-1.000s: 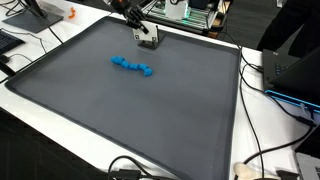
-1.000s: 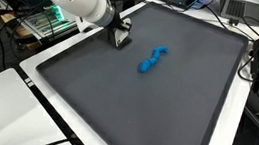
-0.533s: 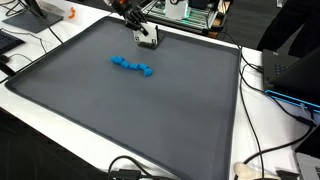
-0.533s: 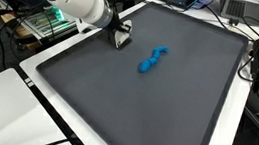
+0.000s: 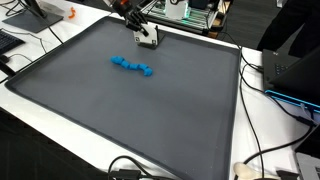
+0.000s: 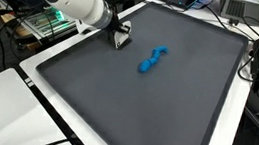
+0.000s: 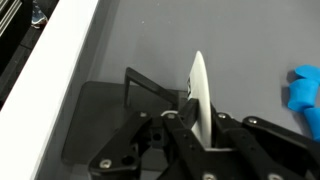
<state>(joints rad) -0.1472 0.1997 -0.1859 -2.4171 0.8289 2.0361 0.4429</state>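
My gripper [image 5: 147, 40] [image 6: 121, 38] hangs low over the far corner of a dark grey mat [image 5: 120, 115] [image 6: 175, 109]. It is shut on a thin white flat piece [image 7: 199, 75], which stands on edge between the two black fingers [image 7: 182, 108] in the wrist view and rises past their tips. In both exterior views the piece shows as a pale block [image 5: 150, 37] at the fingers. A knobbly blue toy [image 5: 132, 66] [image 6: 151, 60] [image 7: 305, 90] lies flat on the mat a short way off, apart from the gripper.
A white table rim [image 5: 250, 120] [image 6: 43, 81] borders the mat. Electronics and cables [image 5: 195, 12] crowd the edge behind the gripper, with an orange object [image 5: 71, 14] nearby. More cables [image 5: 265, 160] trail along one side. A laptop [image 6: 241, 9] sits past a corner.
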